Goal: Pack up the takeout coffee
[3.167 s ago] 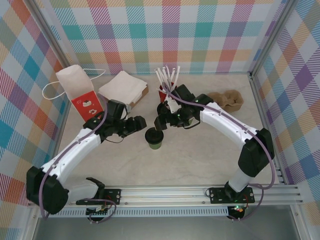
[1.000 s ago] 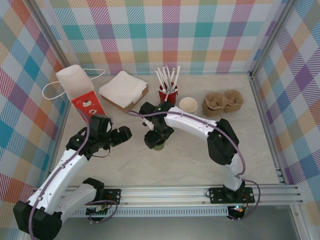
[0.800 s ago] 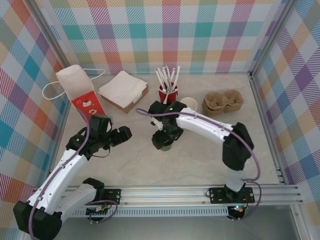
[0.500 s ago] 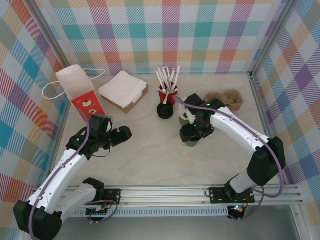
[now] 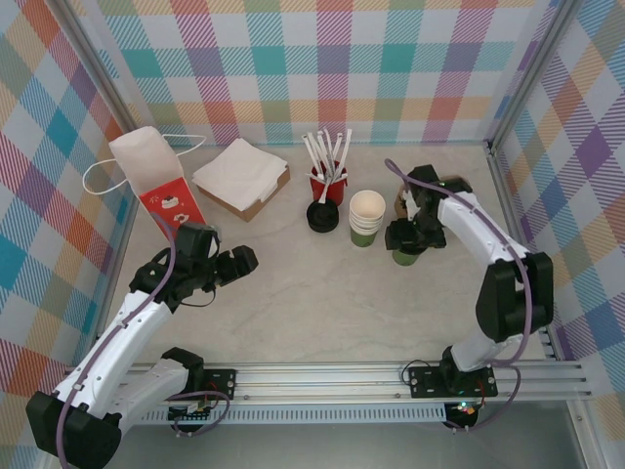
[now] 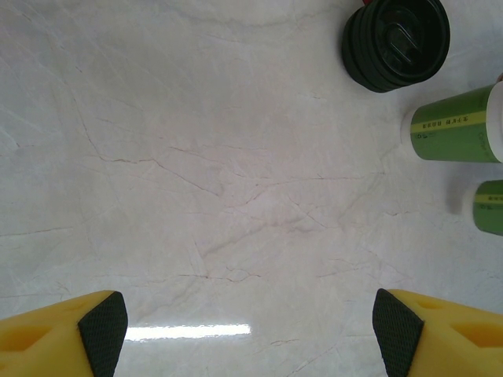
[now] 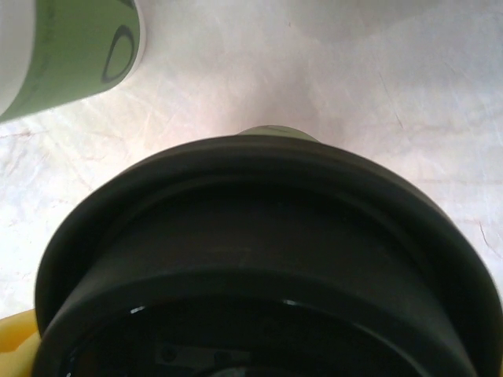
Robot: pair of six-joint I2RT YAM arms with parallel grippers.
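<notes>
My right claw (image 5: 410,239) is clamped around a green cup (image 5: 407,258) capped with a black lid. In the right wrist view that lid (image 7: 259,259) sits right against the camera, with a sliver of the cup's green side above it and a bit of one yellow finger (image 7: 16,339) at the lower left. I cannot tell whether the cup rests on the counter (image 5: 312,313) or hangs just above it. It is on the right side of the counter, just in front of the brown cardboard cup carrier (image 5: 454,191), which my arm partly hides. Near its left stands an open green cup with a cream rim (image 5: 366,217); it looks like several cups nested together. Left of that lies a pile of black lids (image 5: 322,216), and just behind the lids is a red cup of white sticks (image 5: 329,181). A box of white napkins (image 5: 242,174) lies further left at the back, and the red-and-white paper bag (image 5: 151,181) stands upright in the far left corner, well apart from the capped cup. My left claw (image 5: 237,264) is spread wide and grips nothing, poised over bare counter on the left. From its wrist I see both black pads (image 6: 102,328) apart, with the lids, the open cup and an edge of the capped cup along the right.
</notes>
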